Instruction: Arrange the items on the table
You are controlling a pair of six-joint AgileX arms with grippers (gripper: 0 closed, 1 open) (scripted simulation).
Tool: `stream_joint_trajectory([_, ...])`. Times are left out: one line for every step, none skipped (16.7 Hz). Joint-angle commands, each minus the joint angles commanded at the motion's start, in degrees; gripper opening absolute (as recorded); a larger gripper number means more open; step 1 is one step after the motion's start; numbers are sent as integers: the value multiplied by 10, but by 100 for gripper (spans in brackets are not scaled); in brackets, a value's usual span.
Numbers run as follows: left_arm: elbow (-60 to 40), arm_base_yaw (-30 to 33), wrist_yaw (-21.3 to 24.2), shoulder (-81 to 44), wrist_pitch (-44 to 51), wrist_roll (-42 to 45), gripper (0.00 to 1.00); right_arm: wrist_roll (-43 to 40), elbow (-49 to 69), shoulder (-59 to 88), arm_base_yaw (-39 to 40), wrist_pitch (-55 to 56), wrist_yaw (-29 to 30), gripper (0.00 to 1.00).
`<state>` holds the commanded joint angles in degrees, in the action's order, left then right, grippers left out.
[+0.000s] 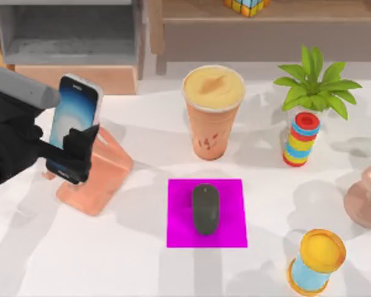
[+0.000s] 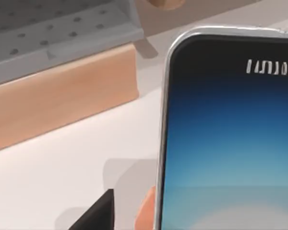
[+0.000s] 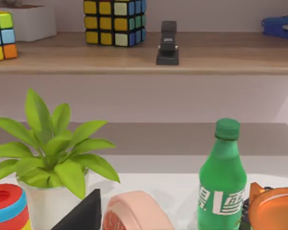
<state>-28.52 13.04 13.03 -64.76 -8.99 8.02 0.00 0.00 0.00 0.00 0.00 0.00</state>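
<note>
My left gripper point(image 1: 74, 151) is shut on the lower part of the smartphone point(image 1: 75, 114), holding it upright and tilted over the salmon phone stand point(image 1: 99, 176) at the table's left. I cannot tell whether the phone touches the stand. In the left wrist view the smartphone point(image 2: 230, 143) is very close, with its blue screen lit. The orange drink cup point(image 1: 213, 117) stands upright at the back centre. The dark grey mouse point(image 1: 206, 208) lies on the magenta pad point(image 1: 179, 232) in front of the cup. My right gripper point(image 3: 81, 218) hangs parked near the plant at the right.
A potted plant point(image 1: 315, 83), a striped ring stack point(image 1: 302, 139), a yellow-and-blue spool point(image 1: 315, 260) and a pink object point(image 1: 366, 198) crowd the table's right side. A green bottle point(image 3: 222, 182) stands there too. A grey drawer unit point(image 1: 68, 37) and a shelf point(image 1: 266, 28) line the back.
</note>
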Motion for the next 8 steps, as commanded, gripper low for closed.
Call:
stream_joint_trajectory([0,0,0,0,0,0,100,0,0,0,0,0,0,100])
stream_joint_trajectory([0,0,0,0,0,0,100,0,0,0,0,0,0,100])
stream_joint_trajectory([0,0,0,0,0,0,100,0,0,0,0,0,0,100])
stream_joint_trajectory([0,0,0,0,0,0,100,0,0,0,0,0,0,100])
stream_joint_trajectory([0,0,0,0,0,0,100,0,0,0,0,0,0,100])
stream_joint_trajectory([0,0,0,1,0,0,100,0,0,0,0,0,0,100])
stream_joint_trajectory([1,0,-1,3,1,-1,100,0,0,0,0,0,0,100])
stream_joint_trajectory([4,2,-2,11,5,-2,100,0,0,0,0,0,0,100])
